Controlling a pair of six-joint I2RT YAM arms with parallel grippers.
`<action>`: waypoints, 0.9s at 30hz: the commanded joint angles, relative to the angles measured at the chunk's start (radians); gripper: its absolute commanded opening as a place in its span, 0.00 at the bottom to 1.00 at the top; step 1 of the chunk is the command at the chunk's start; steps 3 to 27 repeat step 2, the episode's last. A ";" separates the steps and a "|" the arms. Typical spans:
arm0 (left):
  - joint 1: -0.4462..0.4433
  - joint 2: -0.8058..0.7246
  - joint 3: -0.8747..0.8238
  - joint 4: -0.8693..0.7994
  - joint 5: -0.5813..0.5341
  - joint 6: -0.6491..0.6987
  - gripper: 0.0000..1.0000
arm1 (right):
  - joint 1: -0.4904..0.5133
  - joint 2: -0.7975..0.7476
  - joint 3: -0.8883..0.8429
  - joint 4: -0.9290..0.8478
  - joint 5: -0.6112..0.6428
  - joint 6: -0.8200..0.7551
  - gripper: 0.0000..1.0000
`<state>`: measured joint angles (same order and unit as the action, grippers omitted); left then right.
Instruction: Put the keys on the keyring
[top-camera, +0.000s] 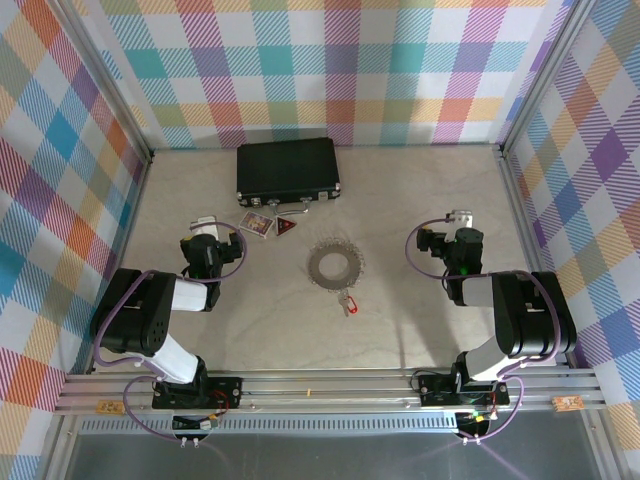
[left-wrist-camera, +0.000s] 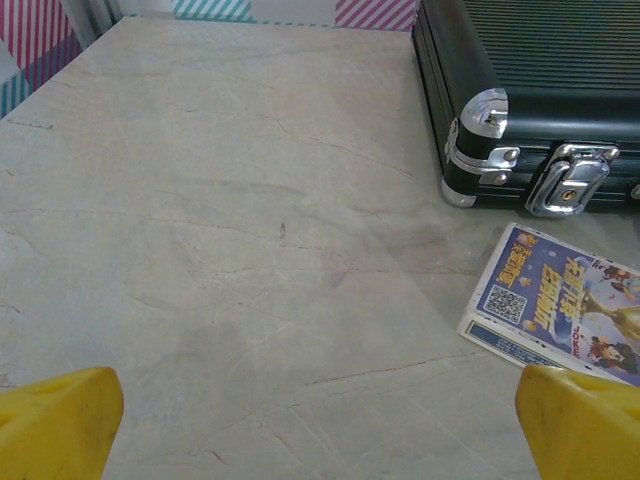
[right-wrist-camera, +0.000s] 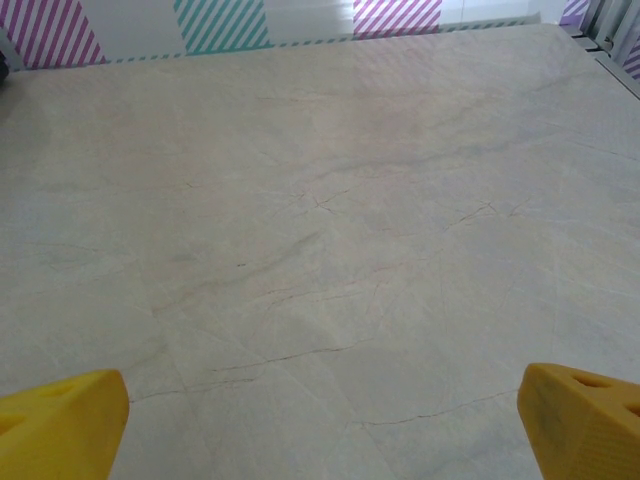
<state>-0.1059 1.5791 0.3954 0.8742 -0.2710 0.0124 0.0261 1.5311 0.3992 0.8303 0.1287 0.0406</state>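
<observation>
Top view. Keyring lies flat in the middle of the table, a toothed grey wreath. Keys, a tiny silver key with a red tag, sit just off its rim at 5 o'clock; whether they touch it, cannot tell. Black case lies shut at 11 o'clock of the ring, with a card box and a red triangular card on its near side.

Left gripper sits at 9 o'clock of the ring, well apart, released, jaws spread wide with nothing between them. Its wrist view looks past yellow fingertips to bare table, the case corner and the card box. Right gripper is at 3 o'clock, likewise released and empty, over bare table.

Judgement: task not begun; the step in hand is the approach. Likely best that one gripper pins the ring while the other takes the keys by the red tag, the fatter hold. Come down square and close slowly, since so small a key may skate on the smooth top. Keep off the ring's teeth.
</observation>
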 joint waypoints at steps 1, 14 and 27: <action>0.005 0.005 -0.003 0.034 0.018 -0.002 1.00 | -0.003 0.005 -0.007 0.036 -0.017 -0.002 0.99; 0.005 0.004 -0.006 0.035 0.017 0.000 1.00 | -0.003 0.006 -0.005 0.036 -0.017 -0.001 0.99; 0.005 0.004 -0.006 0.035 0.017 0.000 1.00 | -0.003 0.006 -0.005 0.036 -0.017 -0.001 0.99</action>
